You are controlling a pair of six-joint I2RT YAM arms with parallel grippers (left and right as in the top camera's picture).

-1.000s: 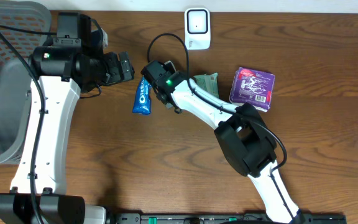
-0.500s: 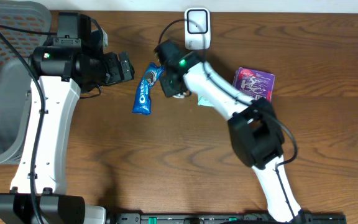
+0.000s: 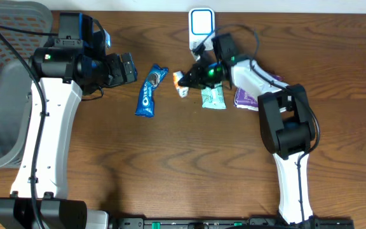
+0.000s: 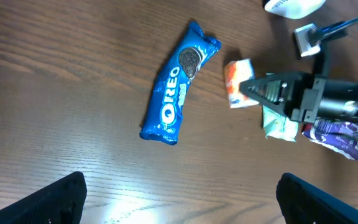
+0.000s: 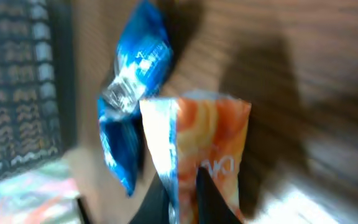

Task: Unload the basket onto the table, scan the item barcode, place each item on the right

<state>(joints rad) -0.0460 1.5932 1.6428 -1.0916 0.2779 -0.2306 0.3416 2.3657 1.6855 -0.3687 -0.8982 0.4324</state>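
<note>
Clamping our right gripper [image 3: 187,80] on the orange packet [image 3: 182,86] at seven o'clock from the scanner [image 3: 201,25], we seem poised to scan it, left gripper [image 3: 131,67] hanging with jaws apart.

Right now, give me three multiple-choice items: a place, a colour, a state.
1. The Oreo pack lies: A on the table, B in the left tool, C in the right tool.
2. The right tool's packet is: A purple, B orange, C green.
3. The left tool is: A shut on the Oreo pack, B shut, empty, C open, empty.
Key: A, it lies flat on bare wood; B, an orange packet sits in its grip; C, its jaws stand wide with nothing between.
</note>
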